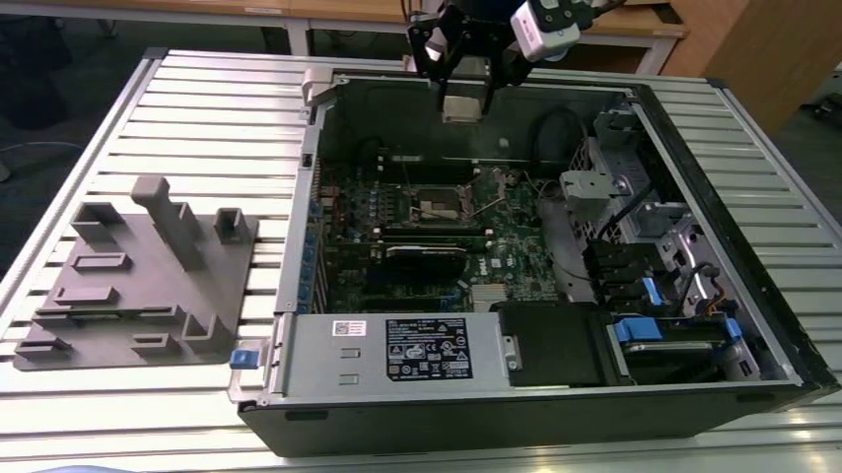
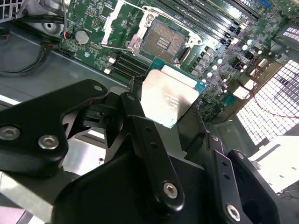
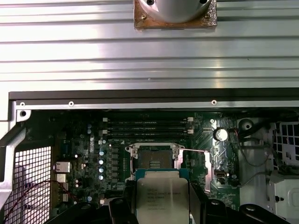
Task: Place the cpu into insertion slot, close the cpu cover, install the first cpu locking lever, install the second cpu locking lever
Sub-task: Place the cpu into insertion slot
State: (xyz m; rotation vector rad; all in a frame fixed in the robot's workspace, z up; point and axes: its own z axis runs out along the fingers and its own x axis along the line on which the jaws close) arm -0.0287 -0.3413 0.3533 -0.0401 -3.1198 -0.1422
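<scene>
The gripper (image 1: 460,99) hangs pointing down from the wrist, its black fingers (image 2: 140,130) clamped on the cpu (image 2: 169,98) between their tips.

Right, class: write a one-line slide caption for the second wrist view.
The tool grips the cpu, with the uncovered slot beyond it.

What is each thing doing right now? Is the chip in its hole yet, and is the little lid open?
cpu: gripped, up in the air over the board, not in its slot.
insertion slot: empty, uncovered.
cpu cover: flipped open beside the slot.
gripper: shut on the cpu.
</scene>
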